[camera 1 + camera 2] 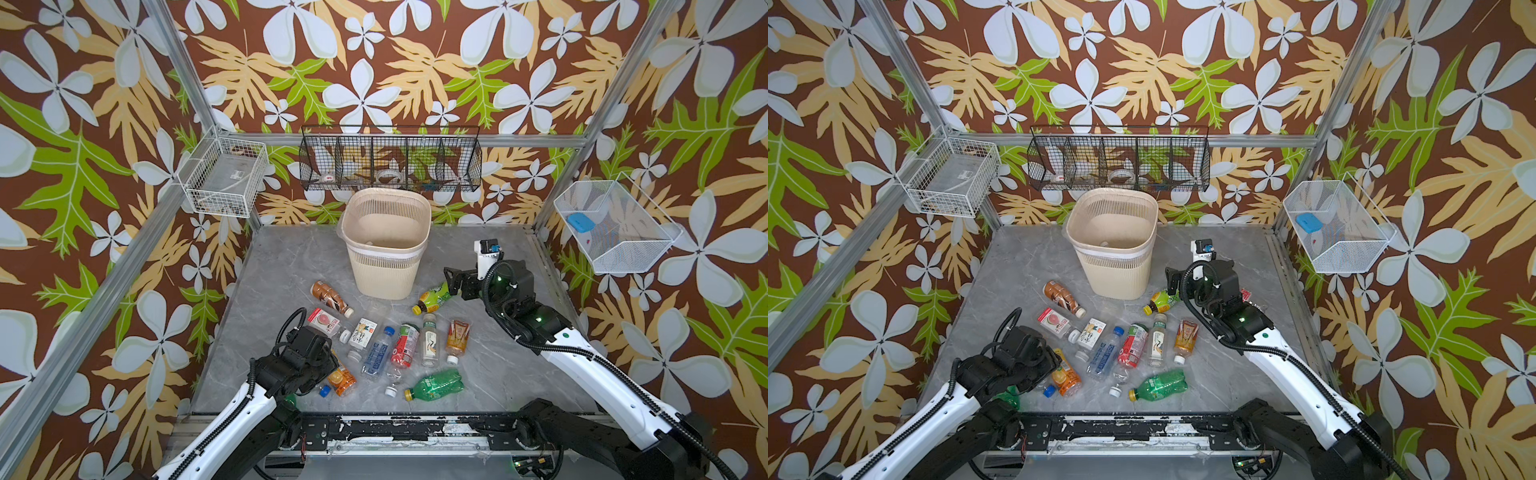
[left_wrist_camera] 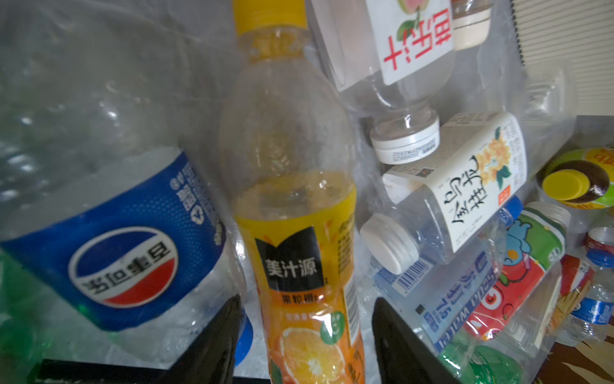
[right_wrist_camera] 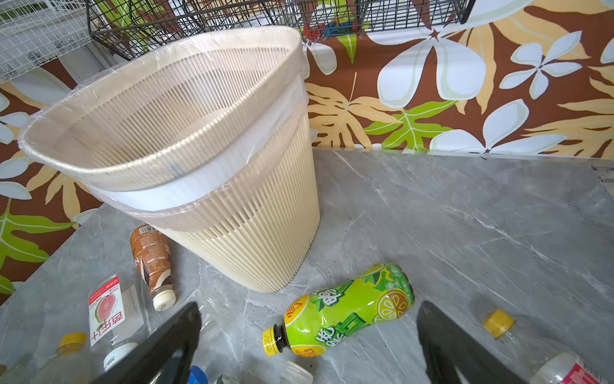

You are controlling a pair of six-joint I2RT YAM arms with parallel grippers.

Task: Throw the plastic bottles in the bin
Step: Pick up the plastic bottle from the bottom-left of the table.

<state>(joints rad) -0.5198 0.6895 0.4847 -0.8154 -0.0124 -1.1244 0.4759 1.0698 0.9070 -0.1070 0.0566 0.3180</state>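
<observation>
The grey marbled counter (image 1: 478, 257) carries everything. The bin (image 1: 386, 266), beige and lined with a clear bag, stands upright near the middle of the counter's rear edge.

The right gripper (image 3: 309, 305) hangs over the counter's right half, just beside the bin. Its jaws are spread wide and hold nothing. The lime-green bottle (image 3: 349, 309) lies on its side on the counter below and between them, with its yellow cap toward the front edge.

The left gripper (image 2: 307, 299) sits low near the front left corner. Its jaws are drawn partway in, one on each side of the orange juice bottle (image 2: 292, 232), which lies flat. In the left wrist view thin slivers show between jaws and bottle, and I cannot tell whether they press it.

The plastic bottles (image 1: 405, 347) lie on their sides in a loose cluster from the counter's centre to its front edge, none of them in the bin. The brown bottle (image 1: 330, 296) lies near the bin's foot on the left. The dark green bottle (image 1: 436, 384) lies close to the front edge. A clear bottle with a blue label (image 2: 109, 232) lies just beside the orange juice bottle.
</observation>
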